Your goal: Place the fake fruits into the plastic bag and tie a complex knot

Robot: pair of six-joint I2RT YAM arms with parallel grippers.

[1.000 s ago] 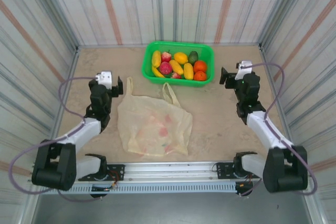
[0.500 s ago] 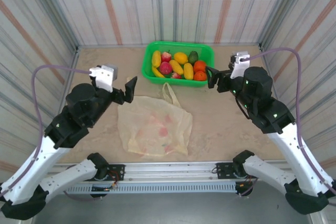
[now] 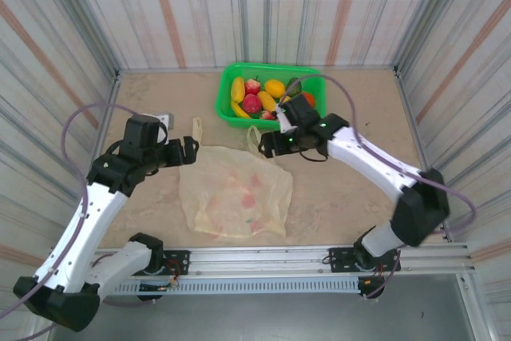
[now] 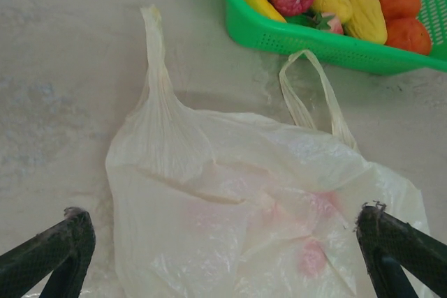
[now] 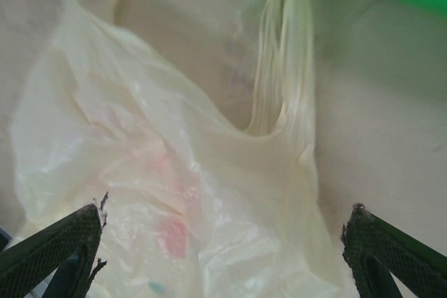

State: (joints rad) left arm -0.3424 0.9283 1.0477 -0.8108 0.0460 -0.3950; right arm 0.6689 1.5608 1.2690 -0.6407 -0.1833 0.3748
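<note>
The plastic bag (image 3: 234, 193) lies flat and apparently empty on the desk (image 3: 343, 173), nearest the arm bases, with its mouth collapsed and its two loop handles untied, pointing away. The left gripper (image 3: 188, 149) hovers at the bag's left shoulder and the right gripper (image 3: 267, 143) above the right handle (image 5: 286, 68); both are released, jaws wide, grasping nothing. Farther back, the fake fruits (image 3: 254, 103) sit heaped in the green basket (image 3: 220, 101), just beyond the handle tips. Judged progress: no fruit bagged, no knot begun. Probable obstacle: the thin film clinging shut at the mouth
</note>
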